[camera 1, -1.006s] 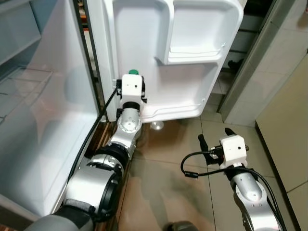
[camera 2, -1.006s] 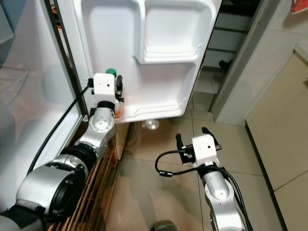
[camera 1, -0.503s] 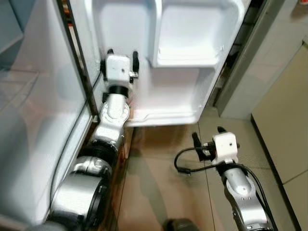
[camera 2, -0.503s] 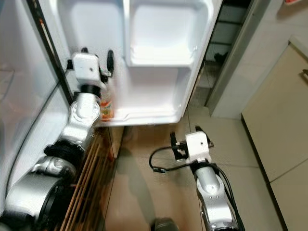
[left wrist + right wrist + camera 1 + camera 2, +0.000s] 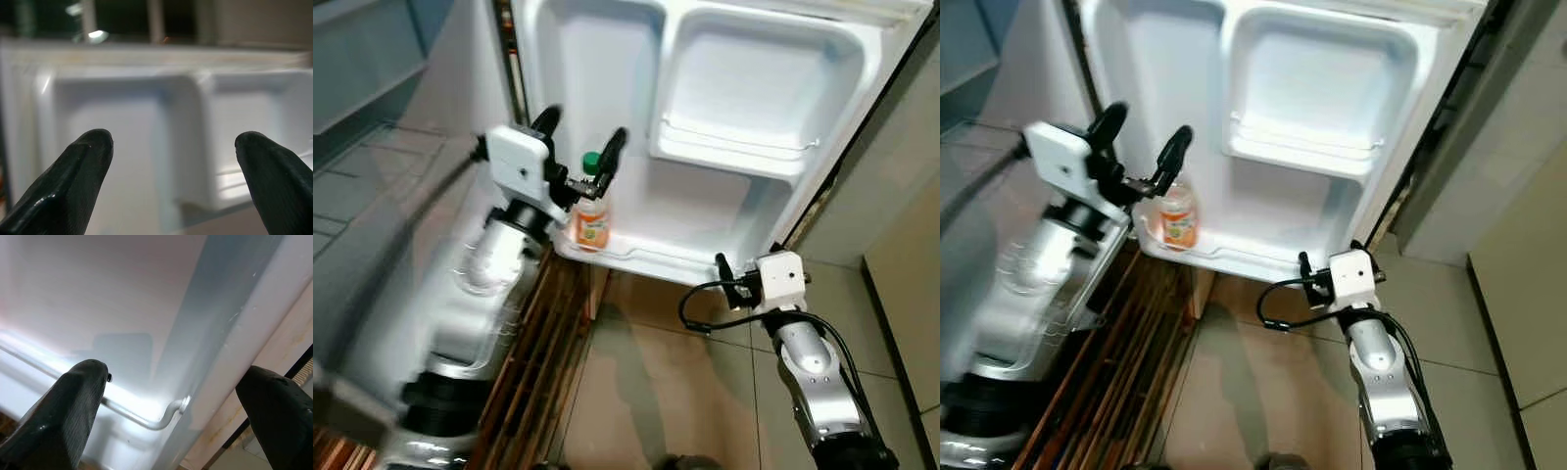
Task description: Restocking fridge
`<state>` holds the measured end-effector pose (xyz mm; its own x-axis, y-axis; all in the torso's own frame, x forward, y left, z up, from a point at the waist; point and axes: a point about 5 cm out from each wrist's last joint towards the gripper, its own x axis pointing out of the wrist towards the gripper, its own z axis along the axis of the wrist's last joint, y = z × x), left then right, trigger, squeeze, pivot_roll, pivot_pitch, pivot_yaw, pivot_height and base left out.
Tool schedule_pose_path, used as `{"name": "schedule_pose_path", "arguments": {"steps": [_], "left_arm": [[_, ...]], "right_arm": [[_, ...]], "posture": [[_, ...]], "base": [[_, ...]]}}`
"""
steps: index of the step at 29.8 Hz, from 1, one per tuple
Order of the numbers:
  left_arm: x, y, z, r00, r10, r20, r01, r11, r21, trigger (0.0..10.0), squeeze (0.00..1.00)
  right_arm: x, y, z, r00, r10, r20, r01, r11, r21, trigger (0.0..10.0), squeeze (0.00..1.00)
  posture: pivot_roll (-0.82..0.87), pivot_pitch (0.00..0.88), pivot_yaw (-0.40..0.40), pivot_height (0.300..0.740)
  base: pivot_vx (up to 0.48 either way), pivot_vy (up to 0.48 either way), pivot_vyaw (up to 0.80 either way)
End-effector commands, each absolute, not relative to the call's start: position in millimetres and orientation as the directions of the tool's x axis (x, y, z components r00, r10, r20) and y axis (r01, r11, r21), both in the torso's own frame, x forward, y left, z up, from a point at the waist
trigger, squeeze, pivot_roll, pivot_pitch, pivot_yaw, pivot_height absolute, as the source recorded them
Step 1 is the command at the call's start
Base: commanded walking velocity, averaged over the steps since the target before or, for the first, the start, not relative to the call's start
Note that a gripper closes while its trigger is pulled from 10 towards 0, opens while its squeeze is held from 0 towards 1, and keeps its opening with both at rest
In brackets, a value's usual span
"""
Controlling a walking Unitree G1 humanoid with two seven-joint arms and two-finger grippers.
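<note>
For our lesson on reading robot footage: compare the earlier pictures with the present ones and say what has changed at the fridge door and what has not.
The left gripper has let go of the orange bottle and drawn back with its fingers spread; a second ago it sat right over the green cap. The bottle now stands alone in the lower door shelf. The right gripper stays open and low by the fridge door, which is still open. The camera itself has shifted.
</note>
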<state>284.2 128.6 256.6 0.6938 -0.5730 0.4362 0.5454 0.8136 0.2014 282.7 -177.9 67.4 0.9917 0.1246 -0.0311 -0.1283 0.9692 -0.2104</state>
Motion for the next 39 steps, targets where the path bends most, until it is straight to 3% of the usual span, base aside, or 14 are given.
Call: {"name": "schedule_pose_path", "arguments": {"steps": [1,5,6,8,11,13,16,22,28,33,39], "left_arm": [[275,122,262,0.624,-0.668,0.407,0.66,0.728,0.183,10.0,0.0],[271,123,254,0.623,-0.684,0.38,0.703,0.703,0.112,10.0,0.0],[277,122,232,0.712,-0.622,0.326,0.645,0.763,0.048,10.0,0.0],[279,119,205,0.784,-0.561,0.267,0.583,0.813,-0.006,10.0,0.0],[273,119,177,0.826,-0.529,0.194,0.546,0.836,-0.043,10.0,0.0],[265,133,143,0.891,-0.44,0.111,0.453,0.878,-0.154,10.0,0.0],[262,152,130,0.939,-0.336,0.079,0.345,0.917,-0.201,10.0,0.0],[254,162,128,0.954,-0.277,0.115,0.293,0.942,-0.164,10.0,0.0],[253,155,130,0.951,-0.271,0.149,0.296,0.935,-0.194,10.0,0.0],[261,149,128,0.954,-0.265,0.14,0.284,0.949,-0.136,10.0,0.0],[266,144,123,0.951,-0.286,0.117,0.298,0.948,-0.111,10.0,0.0]], "right_arm": [[283,-177,67,0.99,0.14,-0.024,-0.142,0.966,-0.216,10.0,0.0],[283,-174,66,0.989,0.148,-0.018,-0.148,0.966,-0.211,10.0,0.0],[284,-170,68,0.989,0.148,-0.002,-0.146,0.97,-0.193,10.0,0.0],[285,-166,72,0.988,0.15,0.021,-0.144,0.975,-0.172,10.0,0.0],[286,-162,75,0.988,0.15,0.037,-0.142,0.977,-0.16,10.0,0.0],[286,-162,74,0.989,0.141,0.038,-0.134,0.979,-0.153,10.0,0.0],[286,-162,72,0.99,0.138,0.033,-0.132,0.98,-0.152,10.0,0.0],[286,-164,71,0.989,0.145,0.026,-0.139,0.978,-0.157,10.0,0.0],[287,-163,71,0.989,0.145,0.026,-0.139,0.978,-0.157,10.0,0.0],[281,-162,68,0.988,0.153,0.019,-0.148,0.977,-0.152,10.0,0.0],[274,-165,65,0.989,0.148,0.011,-0.145,0.977,-0.157,10.0,0.0]], "posture": [[-0.13,0.0,-0.03,0.74],[-0.13,0.0,-0.028,0.74],[-0.13,0.0,-0.017,0.74],[-0.14,0.0,-0.014,0.74],[-0.15,0.0,-0.005,0.74],[-0.15,0.0,-0.008,0.74],[-0.14,0.0,-0.009,0.74],[-0.13,0.0,-0.016,0.74],[-0.13,0.0,-0.015,0.74],[-0.14,0.0,-0.014,0.74],[-0.16,0.0,0.001,0.74]], "base": [[0.0,0.0,0.0],[0.0,0.0,0.0],[0.0,0.0,0.0],[0.0,0.0,0.0],[0.0,0.0,0.0],[0.0,0.0,0.0],[0.0,0.0,0.0],[0.0,-0.311,0.0],[0.0,-0.467,0.0],[0.0,-0.47,0.0],[0.0,-0.466,0.77]]}}
